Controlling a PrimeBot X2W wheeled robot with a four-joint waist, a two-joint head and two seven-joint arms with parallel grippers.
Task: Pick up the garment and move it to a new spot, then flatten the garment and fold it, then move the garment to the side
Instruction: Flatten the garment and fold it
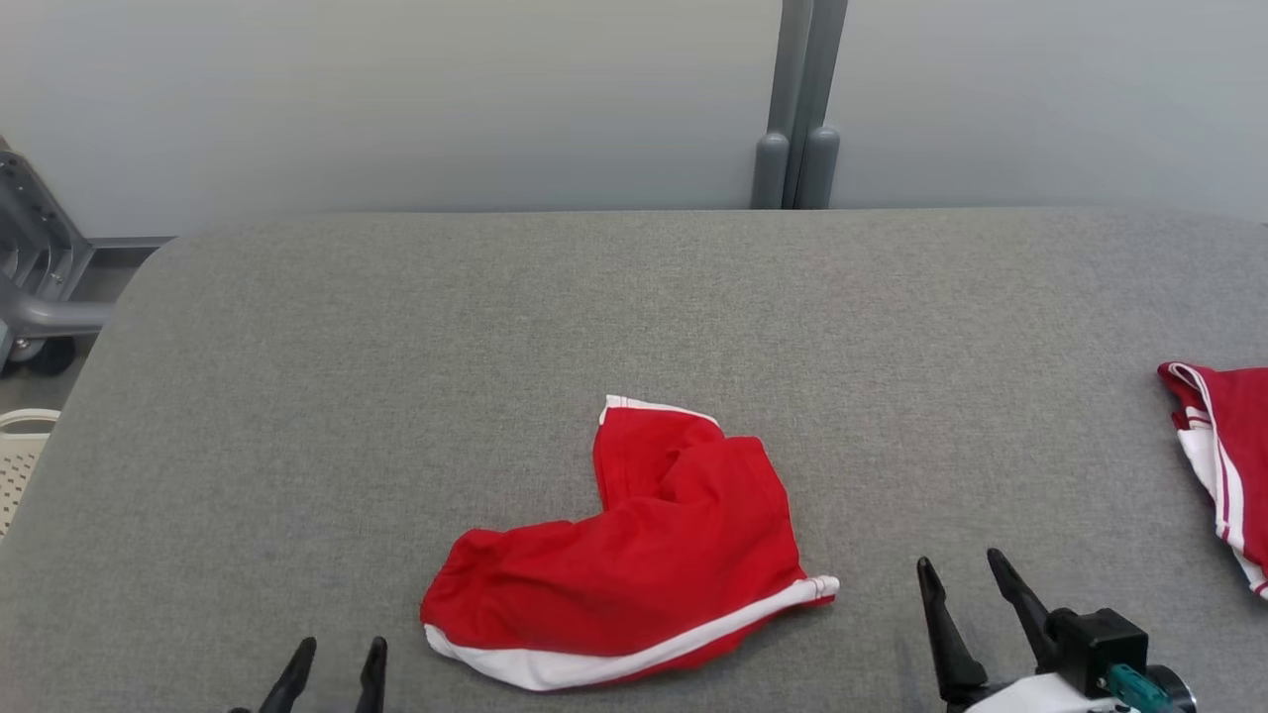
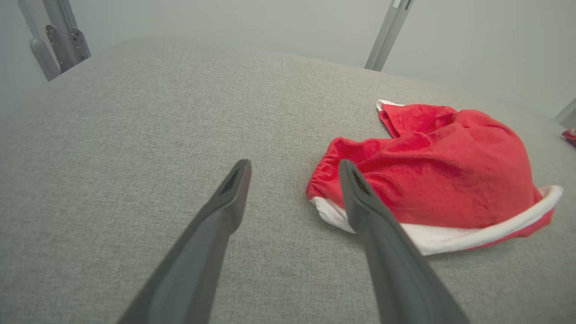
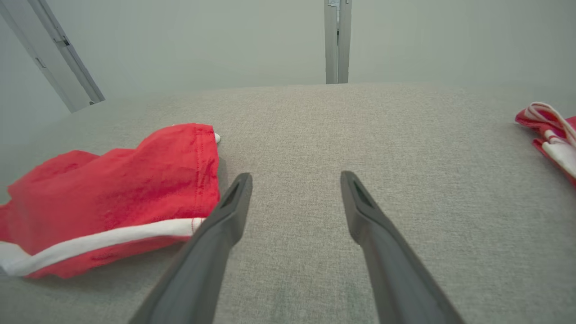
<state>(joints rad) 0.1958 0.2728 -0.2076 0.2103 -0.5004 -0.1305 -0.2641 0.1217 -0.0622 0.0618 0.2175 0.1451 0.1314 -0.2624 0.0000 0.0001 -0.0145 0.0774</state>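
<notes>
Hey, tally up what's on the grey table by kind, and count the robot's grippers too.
Red and white garments: 2, the crumpled garment in the middle of the table and the second garment at its right edge.
Grippers: 2, the left gripper and the right gripper, both open and empty.
Total: 4.

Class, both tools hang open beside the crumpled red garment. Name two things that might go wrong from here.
The red garment lies bunched and doubled over, so a pinch by the left tool may catch several layers and hinder flattening. A second red-and-white garment lies far right; setting the first aside there could tangle them.
</notes>
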